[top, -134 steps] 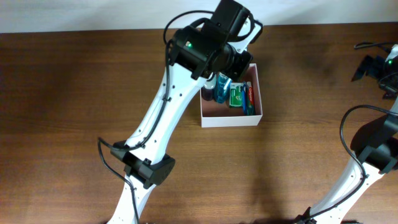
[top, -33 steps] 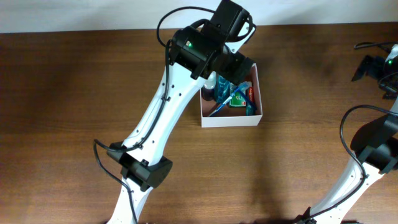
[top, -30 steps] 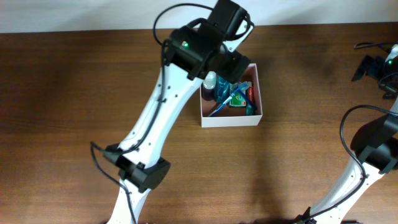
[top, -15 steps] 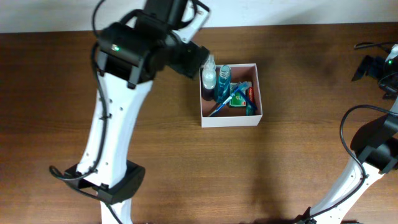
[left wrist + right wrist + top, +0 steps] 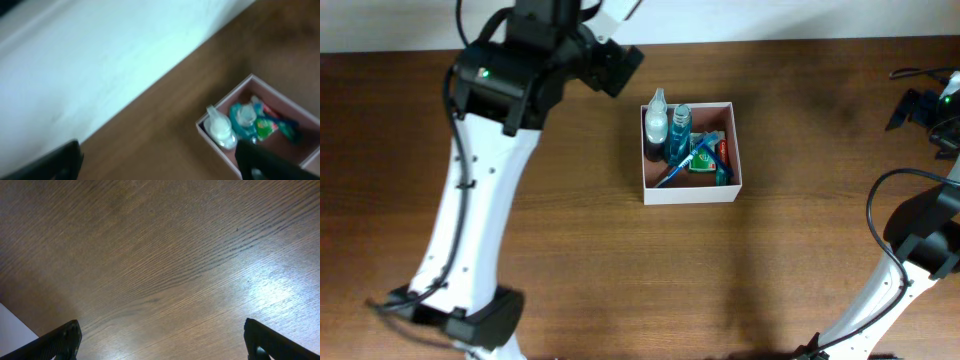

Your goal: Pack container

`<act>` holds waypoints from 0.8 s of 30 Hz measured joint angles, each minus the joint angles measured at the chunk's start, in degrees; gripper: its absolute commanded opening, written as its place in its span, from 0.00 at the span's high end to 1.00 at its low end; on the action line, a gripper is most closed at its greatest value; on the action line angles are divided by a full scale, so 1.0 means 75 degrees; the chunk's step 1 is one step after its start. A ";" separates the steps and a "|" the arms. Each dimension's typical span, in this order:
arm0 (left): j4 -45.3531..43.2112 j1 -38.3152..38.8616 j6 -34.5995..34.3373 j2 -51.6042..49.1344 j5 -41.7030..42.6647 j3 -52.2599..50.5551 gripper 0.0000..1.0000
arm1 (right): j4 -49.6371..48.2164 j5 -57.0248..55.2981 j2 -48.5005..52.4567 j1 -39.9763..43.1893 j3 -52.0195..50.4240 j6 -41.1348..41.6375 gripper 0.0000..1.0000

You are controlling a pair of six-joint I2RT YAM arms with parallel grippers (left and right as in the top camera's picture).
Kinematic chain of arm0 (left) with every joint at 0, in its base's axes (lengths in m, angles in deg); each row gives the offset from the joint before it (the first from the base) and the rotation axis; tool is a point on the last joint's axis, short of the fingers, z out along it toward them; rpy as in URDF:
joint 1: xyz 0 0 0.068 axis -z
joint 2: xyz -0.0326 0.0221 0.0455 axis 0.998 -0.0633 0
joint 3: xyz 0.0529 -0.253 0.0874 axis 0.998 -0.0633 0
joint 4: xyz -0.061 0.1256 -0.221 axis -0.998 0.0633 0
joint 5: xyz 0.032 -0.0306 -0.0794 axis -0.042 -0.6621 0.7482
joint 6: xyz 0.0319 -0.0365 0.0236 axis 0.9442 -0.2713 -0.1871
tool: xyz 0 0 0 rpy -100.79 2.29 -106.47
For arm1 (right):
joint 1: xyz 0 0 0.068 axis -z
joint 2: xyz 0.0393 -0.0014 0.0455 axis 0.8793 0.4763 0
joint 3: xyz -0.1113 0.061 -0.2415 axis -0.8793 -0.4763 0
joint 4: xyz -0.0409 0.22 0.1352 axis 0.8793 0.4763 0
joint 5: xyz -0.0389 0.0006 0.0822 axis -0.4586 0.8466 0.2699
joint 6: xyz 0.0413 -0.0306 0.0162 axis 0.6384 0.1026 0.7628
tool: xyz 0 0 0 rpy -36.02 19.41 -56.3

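Square white-walled container with pinkish-brown inside (image 5: 690, 193), centre frame, holds toiletries (image 5: 682, 140); left gripper (image 5: 161, 162) and right gripper (image 5: 162, 340) both gape wide, empty.

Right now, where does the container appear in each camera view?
Overhead: the container sits slightly right of centre, in the upper half.
Left wrist: container blurred, at lower right.
Right wrist: only a white edge of it, at lower left; the rest is table.
Shared landmark: the clear bottle in the container's corner, seen overhead and from the left wrist.
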 measured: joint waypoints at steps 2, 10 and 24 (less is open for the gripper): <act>-0.0702 -0.0271 0.0032 0.0399 0.0347 -0.0933 0.01 | 0.0000 0.0000 0.0000 0.0000 0.0000 0.0006 0.01; -0.2661 -0.1221 0.0096 0.1862 0.1620 -0.4637 0.01 | -0.0006 0.0003 0.0000 0.0000 0.0000 0.0003 0.01; -0.5852 -0.2098 -0.0935 0.5520 0.1993 -0.9495 0.01 | 0.0000 0.0020 0.0000 0.0000 0.0000 0.0003 0.01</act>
